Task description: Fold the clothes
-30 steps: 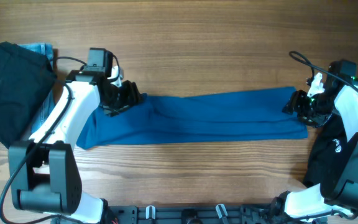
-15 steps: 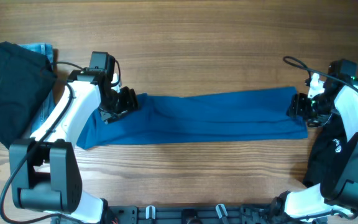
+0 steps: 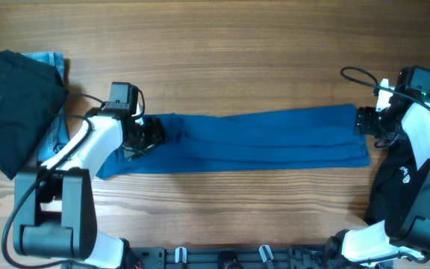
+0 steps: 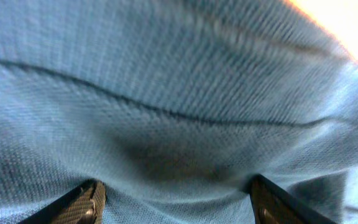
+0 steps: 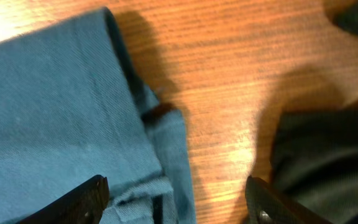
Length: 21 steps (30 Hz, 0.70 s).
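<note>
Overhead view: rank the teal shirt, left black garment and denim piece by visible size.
1. Teal shirt
2. Left black garment
3. Denim piece, mostly covered by the black garment, so its true size is unknown.

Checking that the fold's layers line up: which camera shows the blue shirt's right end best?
Right wrist: the blue shirt's right end fills its left half, layered edges visible against the table. Overhead shows the whole shirt, its end small. Left wrist shows only close-up fabric.

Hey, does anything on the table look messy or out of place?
Mostly tidy. The blue shirt lies in a long strip, but its left end bunches unevenly at the left gripper. A black garment sits heaped over denim at the far left.
</note>
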Motion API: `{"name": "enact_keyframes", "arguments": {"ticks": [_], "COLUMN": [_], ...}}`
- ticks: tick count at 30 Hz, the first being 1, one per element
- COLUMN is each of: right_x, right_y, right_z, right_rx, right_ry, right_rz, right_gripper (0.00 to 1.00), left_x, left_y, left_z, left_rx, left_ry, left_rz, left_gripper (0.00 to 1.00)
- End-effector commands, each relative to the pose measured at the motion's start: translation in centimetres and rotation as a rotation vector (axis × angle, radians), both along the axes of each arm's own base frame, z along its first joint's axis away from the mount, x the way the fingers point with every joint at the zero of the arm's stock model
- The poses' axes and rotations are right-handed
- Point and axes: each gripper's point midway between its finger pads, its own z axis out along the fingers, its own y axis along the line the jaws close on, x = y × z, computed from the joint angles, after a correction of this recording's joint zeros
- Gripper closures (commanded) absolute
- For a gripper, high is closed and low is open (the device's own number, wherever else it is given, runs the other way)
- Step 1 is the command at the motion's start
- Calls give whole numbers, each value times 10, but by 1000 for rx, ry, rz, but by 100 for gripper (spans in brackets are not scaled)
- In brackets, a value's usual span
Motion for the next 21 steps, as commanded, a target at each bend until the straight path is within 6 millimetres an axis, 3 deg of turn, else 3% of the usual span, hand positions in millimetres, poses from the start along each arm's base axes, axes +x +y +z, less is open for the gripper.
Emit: {"name": "enact_keyframes", "arguments": {"ticks": [1, 4, 8, 11, 17, 21], "right_x": [2, 3, 9, 12, 2, -10], "right_y": [5, 5, 12, 22, 27, 31], "right_z": [-6, -6, -5, -4, -6, -11], "right_rx": [31, 35, 78, 131, 144, 154], "right_ry": [-5, -11, -39, -58, -18, 27], "right_rz": [31, 12, 15, 30, 93, 120], "right_gripper": [24, 22, 22, 22, 21, 21], "left_x": [6, 21, 44, 61, 89, 96], "left_y": [17, 33, 37, 37, 31, 31], "left_z": [-29, -42, -54, -51, -24, 16], "left_rx": [84, 168, 157, 133, 121, 124], "left_ry": [-43, -91, -156, -221, -280, -251], "left_rz": [30, 54, 78, 90, 17, 13], "left_gripper": [23, 20, 21, 21, 21, 13]}}
